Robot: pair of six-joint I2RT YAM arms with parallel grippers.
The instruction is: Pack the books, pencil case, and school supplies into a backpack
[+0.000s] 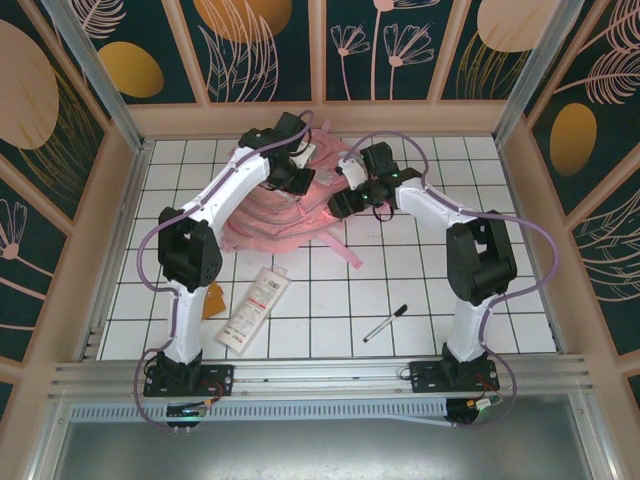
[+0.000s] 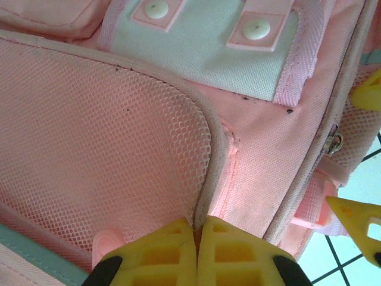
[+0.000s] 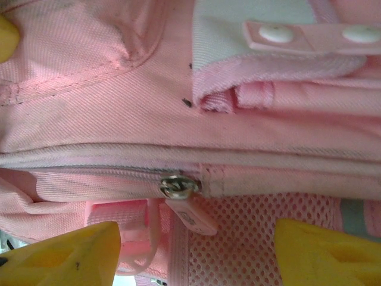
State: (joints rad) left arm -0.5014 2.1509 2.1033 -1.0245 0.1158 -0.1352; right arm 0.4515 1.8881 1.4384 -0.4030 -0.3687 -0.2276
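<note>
**At the far middle of the worktop: both pincers on the backpack**

At the back of the white tiled worktop point(image 1: 320, 320) we see the pink backpack point(image 1: 300, 205) lying flat, straps trailing toward the near side. Both arms reach over it.

Left pincer point(image 2: 196, 232): fingers pressed together. In the left wrist view the piped edge of the pink mesh panel point(image 2: 89, 131) runs straight in between the yellow tips, so we read it as clamped on that edge of the backpack. Two pink snap tabs point(image 2: 259, 30) sit on a pale panel further up. In the top view this pincer point(image 1: 298, 170) is over the bag's middle.

Right pincer point(image 3: 196, 256): fingers well apart, nothing between them. The right wrist view puts the silver zip pull point(image 3: 175, 186) just above the gap, on a closed zip line across the pink fabric, with mesh below it. We can't tell if either finger touches the fabric. In the top view it point(image 1: 345, 203) is over the bag's right side.

Out from the bag, on bare tiles nearer the bases:
- pencil case point(image 1: 255, 308), white, lying at a diagonal just right of the left arm
- orange-brown square point(image 1: 212, 298), partly hidden under the left arm
- one black pen point(image 1: 385, 323), diagonal, near the right arm's base, well apart from the case
</note>
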